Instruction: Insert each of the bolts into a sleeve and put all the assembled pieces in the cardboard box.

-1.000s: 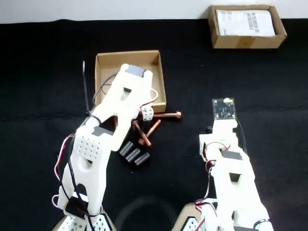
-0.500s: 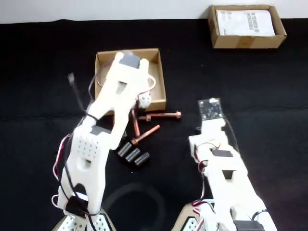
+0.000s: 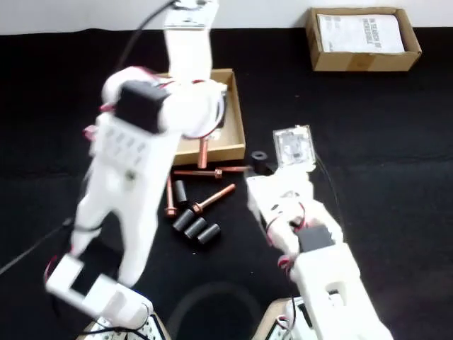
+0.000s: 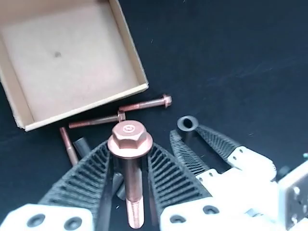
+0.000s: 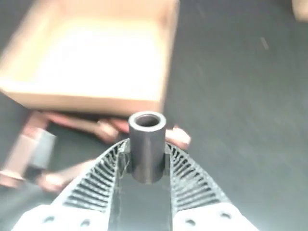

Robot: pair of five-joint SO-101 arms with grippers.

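1. The black worktop (image 3: 396, 142) carries everything. A second box (image 3: 362, 62) with a paper in it sits at the far corner, well apart from the work.
2. The cardboard box (image 3: 238, 134) lies open with its floor bare, so no assembled piece is in it yet. It sits just beyond the loose parts, probably so that finished pieces have a short way to go.
3. The left hand (image 4: 131, 150) hangs near the box's front wall, clamped on a bolt (image 4: 130, 139) by its shank. Which way the bolt tips is hard to judge from here.
4. The right hand (image 5: 146, 154) is near the left one and grips a sleeve (image 5: 147, 144) around its sides. That leaves the bore open and facing upward, apparently to receive the bolt.
5. Four loose bolts (image 3: 216, 197) lie scattered between the box and the arms.
6. Four spare sleeves (image 3: 195, 227) lie on their sides near them, three of them bunched together.
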